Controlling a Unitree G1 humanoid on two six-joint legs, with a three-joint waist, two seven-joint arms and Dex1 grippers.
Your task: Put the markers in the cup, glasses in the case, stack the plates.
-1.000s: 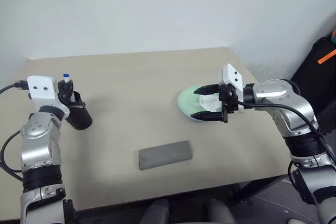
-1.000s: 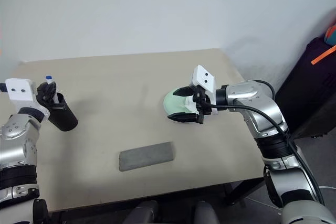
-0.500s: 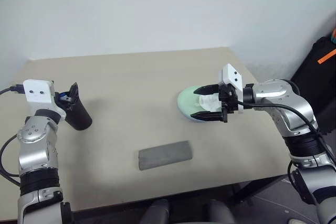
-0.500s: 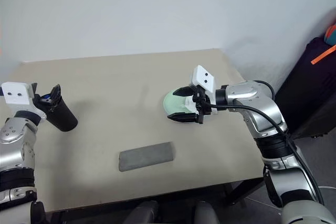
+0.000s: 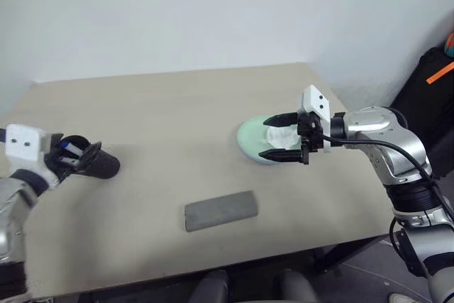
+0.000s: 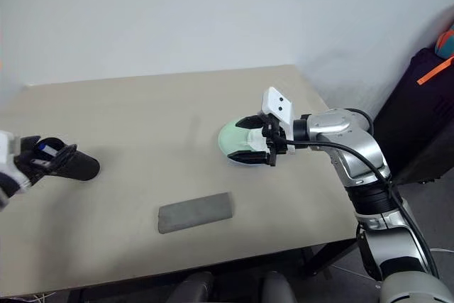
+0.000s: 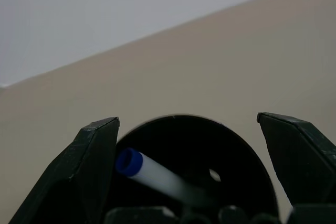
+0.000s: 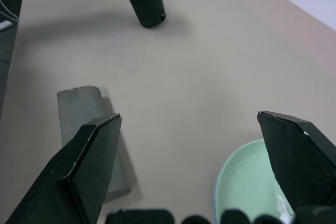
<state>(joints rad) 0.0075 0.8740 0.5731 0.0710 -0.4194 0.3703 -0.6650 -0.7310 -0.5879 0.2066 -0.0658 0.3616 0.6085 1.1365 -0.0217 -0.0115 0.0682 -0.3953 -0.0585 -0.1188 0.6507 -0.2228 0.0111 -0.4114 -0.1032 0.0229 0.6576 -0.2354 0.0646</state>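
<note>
**Cup tilted on the left, plates stacked on the right, case closed in the middle**

Quick count of what's on the tabletop [image 5: 177,104]: one black cup [image 5: 99,164], one grey case [image 5: 220,210], and a plate stack [image 5: 250,140] where I can make out a mint green plate on top with a sliver of light blue rim under it, so two plates. There's also one crumpled white tissue [image 5: 282,136] sitting in the top plate. Only one marker [image 7: 157,174] is clearly visible, the blue-ended one, lying inside the cup as seen from the left wrist view. Can't tell if a second one is in there. The case lid is down, so no idea what's in it.

Room-wise, the whole middle and back of the tabletop is bare. The cup stands tilted on its base near the left edge, the case sits close to the front edge, and the plates are toward the right side, well apart from both.

The left gripper [image 5: 73,158] is spread wide at the cup's mouth, fingers on either side of the rim and not squeezing it. The right gripper [image 5: 283,137] is also spread wide, hovering over the plate stack with the tissue between its fingers, holding nothing.
</note>
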